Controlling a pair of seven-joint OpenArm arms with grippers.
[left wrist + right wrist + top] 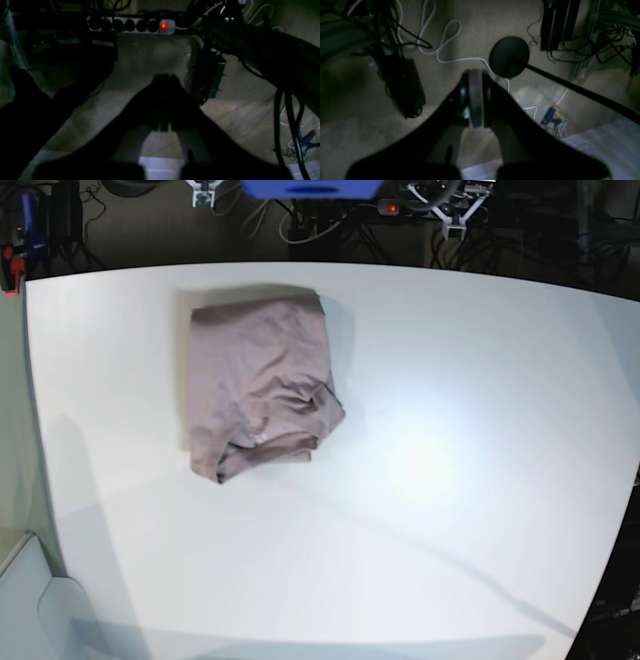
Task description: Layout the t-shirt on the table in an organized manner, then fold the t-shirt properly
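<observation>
The mauve t-shirt point(262, 380) lies folded into a rough rectangle on the far left part of the white table point(450, 480), with wrinkles and a bunched lower edge. My left gripper shows at the top edge of the base view. In the left wrist view my left gripper point(165, 78) is dark, its fingers pressed together, hanging past the table's edge point(160, 166) above the floor. In the right wrist view my right gripper point(475, 75) is shut too, holds nothing, and is also beyond the table's edge point(607, 140). The shirt is out of both wrist views.
A power strip point(130, 25) with a red light lies on the carpet among cables. A black round stand base point(509, 56), a white cord and a blue-orange tool point(551, 117) are on the floor. Equipment stands behind the table's far edge point(310, 188).
</observation>
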